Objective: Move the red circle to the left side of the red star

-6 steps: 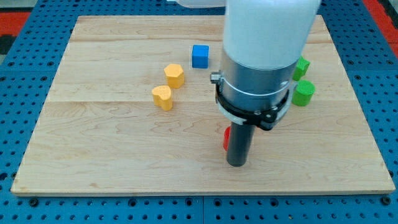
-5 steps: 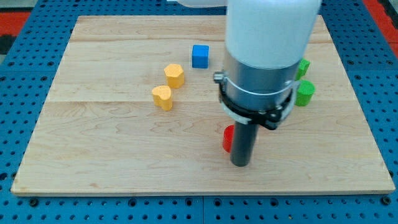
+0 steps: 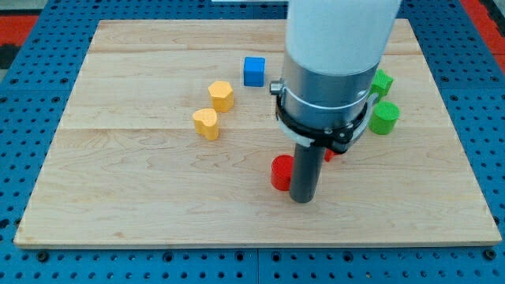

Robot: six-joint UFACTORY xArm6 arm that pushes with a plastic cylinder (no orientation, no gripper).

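The red circle [image 3: 281, 172] lies on the wooden board below the middle, and its right part is hidden by the rod. My tip [image 3: 301, 199] rests on the board, touching the circle's lower right side. A small piece of the red star [image 3: 330, 155] shows just right of the rod; the arm covers the rest of it. The circle lies to the left of and a little below the star.
A blue cube [image 3: 253, 71] sits near the view's top centre. Two yellow blocks [image 3: 222, 95] [image 3: 206, 124] lie left of centre. Two green blocks [image 3: 385, 117] [image 3: 383, 83] sit at the right, partly behind the arm. The board's edge [image 3: 260, 243] runs along the bottom.
The red circle has slid left and shows more from behind the rod. The rod shifted slightly, and a bit of the red star now shows on its right.
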